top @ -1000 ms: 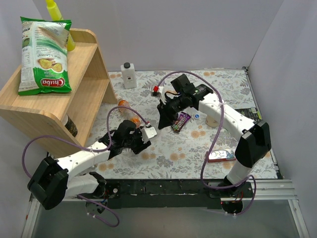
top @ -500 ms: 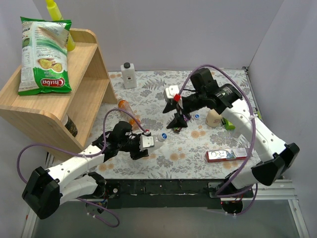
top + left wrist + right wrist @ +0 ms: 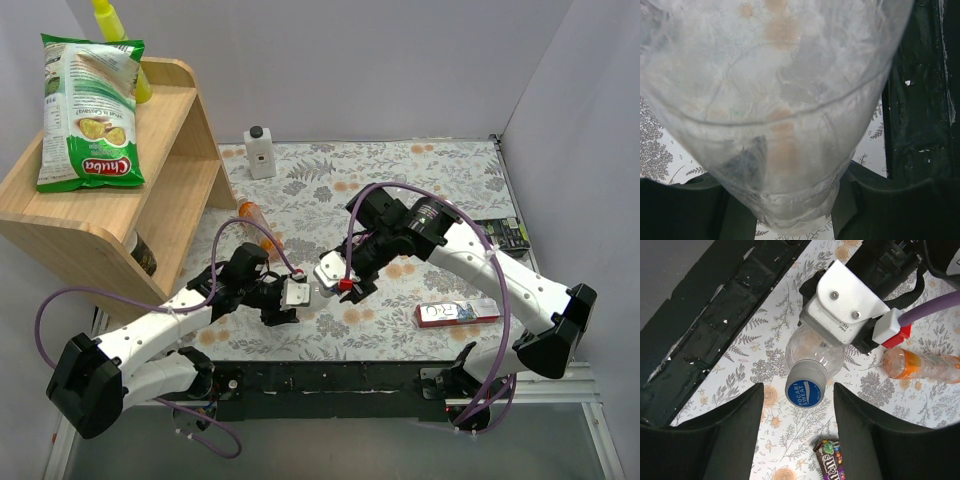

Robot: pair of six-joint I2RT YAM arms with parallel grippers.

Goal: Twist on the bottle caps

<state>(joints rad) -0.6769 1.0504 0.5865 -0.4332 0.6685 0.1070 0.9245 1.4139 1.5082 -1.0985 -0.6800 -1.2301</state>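
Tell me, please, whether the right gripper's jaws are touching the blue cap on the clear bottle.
Apart. The right wrist view shows the right gripper open around the blue cap, with floral tablecloth visible between the cap and each of the jaws.

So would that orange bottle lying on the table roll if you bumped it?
Probably: the orange bottle lies on its side and looks round, so a nudge could roll it. It seems thin plastic, so likely light and squashy.
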